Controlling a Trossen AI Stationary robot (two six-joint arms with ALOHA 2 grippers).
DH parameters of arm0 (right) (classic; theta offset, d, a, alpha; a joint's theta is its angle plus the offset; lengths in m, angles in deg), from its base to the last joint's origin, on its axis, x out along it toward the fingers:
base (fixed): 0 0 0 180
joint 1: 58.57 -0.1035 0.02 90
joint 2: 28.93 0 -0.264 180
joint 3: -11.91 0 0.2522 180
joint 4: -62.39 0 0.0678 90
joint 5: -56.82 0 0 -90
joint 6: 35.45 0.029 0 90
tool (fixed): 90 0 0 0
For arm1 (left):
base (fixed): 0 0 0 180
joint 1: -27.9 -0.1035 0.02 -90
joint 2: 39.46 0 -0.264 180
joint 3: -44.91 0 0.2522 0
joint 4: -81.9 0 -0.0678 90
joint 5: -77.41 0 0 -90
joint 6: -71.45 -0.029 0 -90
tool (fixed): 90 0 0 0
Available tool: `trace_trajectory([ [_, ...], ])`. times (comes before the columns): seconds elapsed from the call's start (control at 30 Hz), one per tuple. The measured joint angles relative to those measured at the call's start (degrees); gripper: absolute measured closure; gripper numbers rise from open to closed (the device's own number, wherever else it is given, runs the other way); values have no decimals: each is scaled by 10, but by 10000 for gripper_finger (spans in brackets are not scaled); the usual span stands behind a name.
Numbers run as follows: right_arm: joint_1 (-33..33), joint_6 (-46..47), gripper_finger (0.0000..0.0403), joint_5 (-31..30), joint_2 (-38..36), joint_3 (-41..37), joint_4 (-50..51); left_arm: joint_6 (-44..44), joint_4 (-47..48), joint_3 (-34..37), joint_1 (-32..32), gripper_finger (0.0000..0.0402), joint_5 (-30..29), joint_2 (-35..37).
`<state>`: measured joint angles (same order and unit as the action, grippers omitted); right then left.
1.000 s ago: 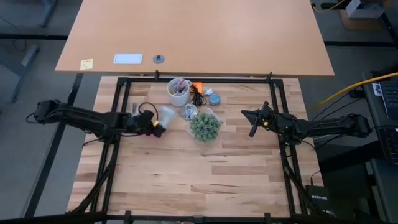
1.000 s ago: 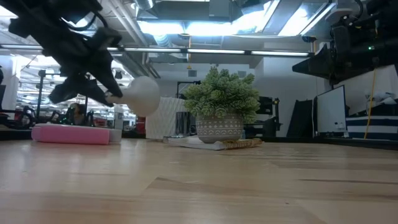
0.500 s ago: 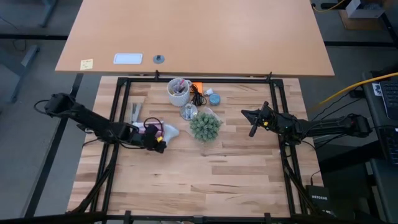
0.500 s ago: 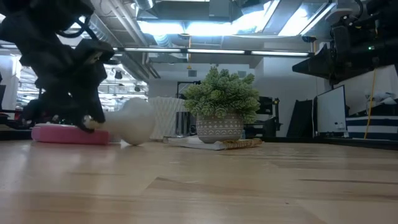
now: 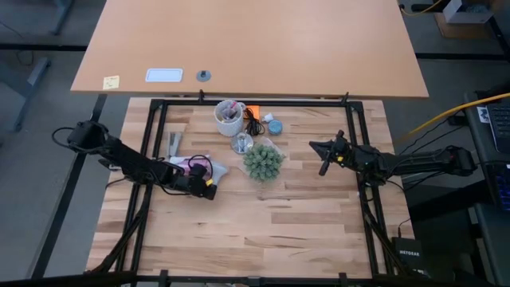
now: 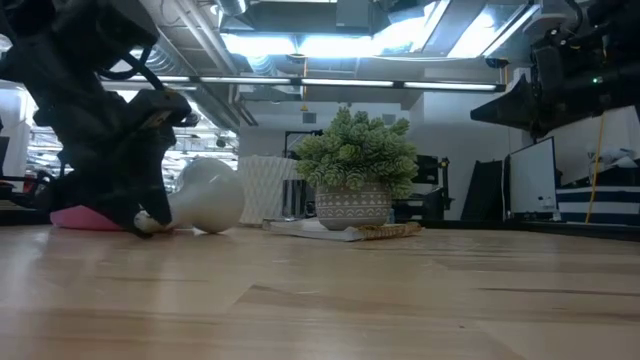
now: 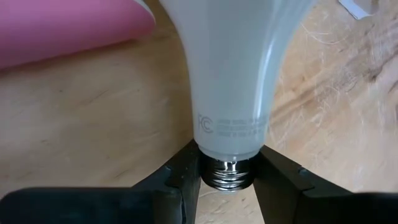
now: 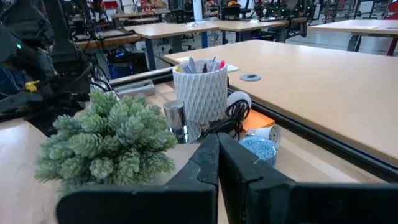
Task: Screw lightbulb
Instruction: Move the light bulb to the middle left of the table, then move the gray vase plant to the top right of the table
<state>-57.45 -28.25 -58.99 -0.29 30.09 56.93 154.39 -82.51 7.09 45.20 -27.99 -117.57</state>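
Lightbulb (image 7: 231,74) lies on the table (image 5: 271,223) beside the plant (image 5: 262,162); we see our left gripper (image 7: 227,186) flanking its screw base, grip uncertain, right gripper (image 8: 217,163) closed, empty.

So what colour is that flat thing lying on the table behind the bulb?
Pink. The flat thing behind the lightbulb shows best in the left wrist view.

Lightbulb (image 7: 230,81) globe cut off by left wrist view edge; pink object (image 7: 62,28) likewise
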Motion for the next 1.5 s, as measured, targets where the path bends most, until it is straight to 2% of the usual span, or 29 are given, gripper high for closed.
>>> trace_trajectory([
  [0.1, 0, 1, 375, 23, 0, 0, -1, 0, 0, 0, 0, 270, 1, 0],
  [0.33, 0, 44, 287, 35, 0, 0, -3, 5, -6, 0, -1, 220, 3, 0],
  [0.53, 0, 42, 244, 69, 12, 0, -13, 2, -19, 2, -1, 212, 4, 7],
  [0.77, 0, 28, 237, 124, 85, 1, -100, 2, -20, 3, -1, 214, 9, 16],
  [1.07, 0, 26, 237, 155, 245, 84, -95, 1, -24, 3, -1, 215, 2, 17],
  [1.27, 0, 15, 237, 216, 353, 150, -91, -8, -24, 3, -1, 215, -2, 17],
  [1.5, 0, 14, 237, 254, 427, 199, -88, -28, -21, 3, -1, 215, -2, 17],
])
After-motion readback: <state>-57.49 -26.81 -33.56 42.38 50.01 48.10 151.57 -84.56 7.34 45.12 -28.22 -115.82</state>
